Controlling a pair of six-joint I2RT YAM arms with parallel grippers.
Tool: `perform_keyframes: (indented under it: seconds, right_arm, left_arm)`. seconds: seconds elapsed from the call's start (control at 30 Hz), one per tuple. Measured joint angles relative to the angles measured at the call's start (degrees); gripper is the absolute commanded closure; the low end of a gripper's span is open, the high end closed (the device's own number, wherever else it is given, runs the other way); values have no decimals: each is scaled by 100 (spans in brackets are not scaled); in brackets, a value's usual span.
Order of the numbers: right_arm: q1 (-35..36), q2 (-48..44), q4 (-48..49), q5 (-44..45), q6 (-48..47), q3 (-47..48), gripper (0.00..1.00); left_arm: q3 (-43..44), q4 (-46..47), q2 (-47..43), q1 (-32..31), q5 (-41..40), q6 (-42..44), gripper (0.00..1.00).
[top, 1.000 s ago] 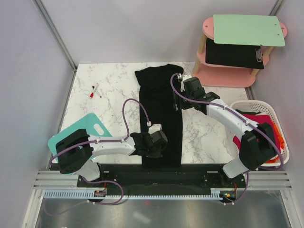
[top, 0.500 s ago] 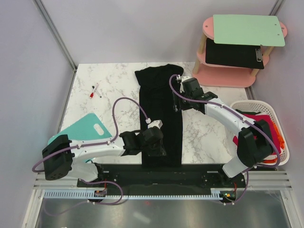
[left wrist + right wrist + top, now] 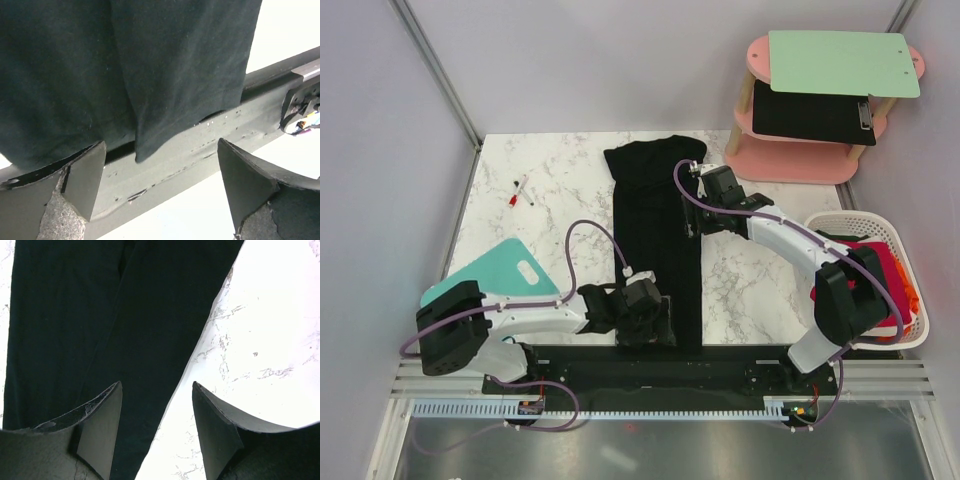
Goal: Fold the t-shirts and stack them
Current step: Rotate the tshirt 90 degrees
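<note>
Black t-shirt (image 3: 655,230): flat on marble tabletop (image 3: 560,170), narrowed to a long strip, collar end far, hem end near.

Top view.
- Left pincer (image 3: 652,318) low over the shirt's hem end. Right pincer (image 3: 695,215) at the shirt's right edge, up toward the collar half.
- Probable reason for the layout: strip laid lengthwise, one end per arm, ready for a hem-to-collar fold.
- Right of the shirt: white basket (image 3: 840,218) with red t-shirt (image 3: 868,255) and orange fabric (image 3: 910,300), presumably queued.
- Left of the shirt: teal cutting board (image 3: 510,275) and a red marker (image 3: 518,190).
- Beyond the shirt's far right corner: pink stand (image 3: 790,160) with black clipboard (image 3: 810,112).

Left wrist view.
- Left pincer (image 3: 160,145) spread wide, nothing between the fingers (image 3: 85,175).
- Black t-shirt (image 3: 150,60) hem just ahead, draped onto the dark rail (image 3: 200,150); folded layers visible at the hem.
- Judged to have just let go of that hem.

Right wrist view.
- Right pincer (image 3: 156,385) parted, gripping nothing, straddling the shirt's right edge: cloth (image 3: 100,315) under one finger, bare tabletop (image 3: 260,315) under the other.
- Judged placed to take or pin that edge.

Writing: no brand, label or legible text in any view.
</note>
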Motion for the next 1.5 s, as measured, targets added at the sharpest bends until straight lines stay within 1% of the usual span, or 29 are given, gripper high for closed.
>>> perform_keyframes:
  seconds: [0.07,0.17,0.2,0.23,0.27,0.37,0.43,0.5,0.6,0.67,0.87,1.03,1.1,1.2,1.37,1.5]
  right_arm:
    - [-7,37,4,0,-2,2,34]
    - [-20,177,-2,11,-11,81,34]
    - [-22,280,-2,31,-28,177,34]
    - [-28,365,2,39,-39,256,34]
    - [-33,452,13,50,-44,348,34]
    - [-83,817,72,87,-46,743,35]
    - [-131,1078,144,101,-42,1029,35]
    - [-188,1338,225,83,-35,1285,36]
    - [-289,1744,348,4,-7,1633,36]
    - [-337,2024,439,-70,20,1862,36]
    - [-452,2765,509,-339,98,2629,36]
    - [-483,2927,575,-452,111,2905,35]
    - [-492,2892,592,-448,111,2870,35]
    - [-540,2570,616,-439,157,2371,34]
    - [-697,1558,538,-538,334,1060,33]
    - [-772,575,326,-590,520,94,33]
  left_arm:
    - [33,-164,-181,-15,-120,59,0]
    - [291,-662,-702,-24,-612,234,0]
    - [472,-879,-938,37,-833,356,2]
    - [592,-970,-1095,94,-962,446,8]
    - [737,-1071,-1270,232,-1069,560,10]
    - [1012,-1180,-1652,1099,-1220,977,11]
    - [1150,-1204,-1722,2092,-1165,1360,10]
    - [1250,-1211,-1617,2815,-1150,1690,9]
    - [1576,-1228,-1060,3628,-876,2210,8]
    - [1899,-1196,-492,3915,-710,2496,8]
    - [2944,-1163,1198,4221,-363,3027,8]
    - [3569,-1084,2098,4354,-7,3187,9]
    - [3585,-1040,2214,4380,153,3202,7]
    - [3320,-863,2155,4387,341,3202,6]
    - [2221,-645,1707,4387,739,3174,5]
    - [1163,-529,1071,4352,1010,3058,5]
